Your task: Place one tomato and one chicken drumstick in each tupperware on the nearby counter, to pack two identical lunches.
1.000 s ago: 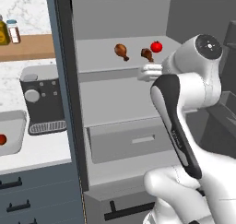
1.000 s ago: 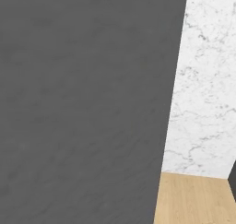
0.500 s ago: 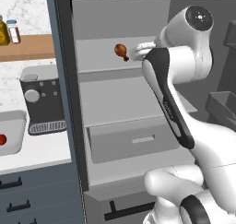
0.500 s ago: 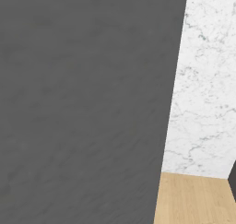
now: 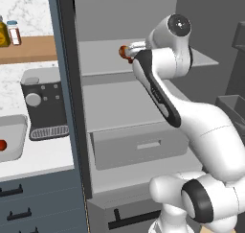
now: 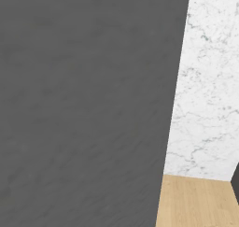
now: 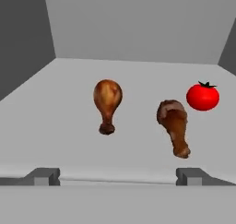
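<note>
My gripper (image 7: 117,176) is spread wide and empty, its tips low in the hand view at the shelf's front edge. Centre-left lies one chicken drumstick (image 7: 107,103), bulb up, bone toward me; right of centre lies the second drumstick (image 7: 174,126), just beside the tomato (image 7: 203,96) at the right. I'd take the left drumstick first, since it lies apart: straddle its bulb, not the thin bone, and close gently. One tupperware (image 5: 10,141) sits at the left edge of the left base view.

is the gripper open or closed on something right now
Open. In the hand view the gripper shows its two fingertips standing wide apart with nothing between them, short of the two drumsticks and the tomato.
</note>
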Available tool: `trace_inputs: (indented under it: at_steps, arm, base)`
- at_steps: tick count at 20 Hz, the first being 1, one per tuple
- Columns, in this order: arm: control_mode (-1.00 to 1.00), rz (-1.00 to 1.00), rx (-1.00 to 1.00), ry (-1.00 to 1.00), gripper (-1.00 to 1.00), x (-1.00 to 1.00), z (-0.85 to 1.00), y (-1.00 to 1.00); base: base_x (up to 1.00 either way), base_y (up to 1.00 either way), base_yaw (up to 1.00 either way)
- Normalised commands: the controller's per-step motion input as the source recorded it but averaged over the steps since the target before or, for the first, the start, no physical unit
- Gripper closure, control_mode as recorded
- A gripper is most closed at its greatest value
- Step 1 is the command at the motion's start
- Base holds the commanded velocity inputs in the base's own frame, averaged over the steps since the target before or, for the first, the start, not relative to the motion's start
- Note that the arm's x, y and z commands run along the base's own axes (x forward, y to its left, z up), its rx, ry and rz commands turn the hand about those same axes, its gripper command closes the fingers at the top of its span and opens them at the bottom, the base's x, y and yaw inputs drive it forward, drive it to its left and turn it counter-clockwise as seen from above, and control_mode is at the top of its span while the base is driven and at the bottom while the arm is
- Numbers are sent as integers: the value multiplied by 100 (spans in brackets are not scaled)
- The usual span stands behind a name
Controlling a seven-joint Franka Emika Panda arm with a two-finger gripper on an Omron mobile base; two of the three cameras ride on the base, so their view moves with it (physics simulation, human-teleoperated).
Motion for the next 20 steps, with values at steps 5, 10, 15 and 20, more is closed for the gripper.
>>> trace_inputs:
  at_steps: [5, 10, 15, 20]
  arm:
    - [-100, 0, 0, 2, -100, 75, -15, 26]
    - [-100, 1, 0, 2, -100, 28, -12, 10]
    - [-100, 0, -1, 8, -100, 79, -24, 16]
    - [-100, 0, 0, 6, -100, 50, -20, 0]
  base:
    - [0, 0, 0]
    - [0, 0, 0]
    - [0, 0, 0]
    - [0, 0, 0]
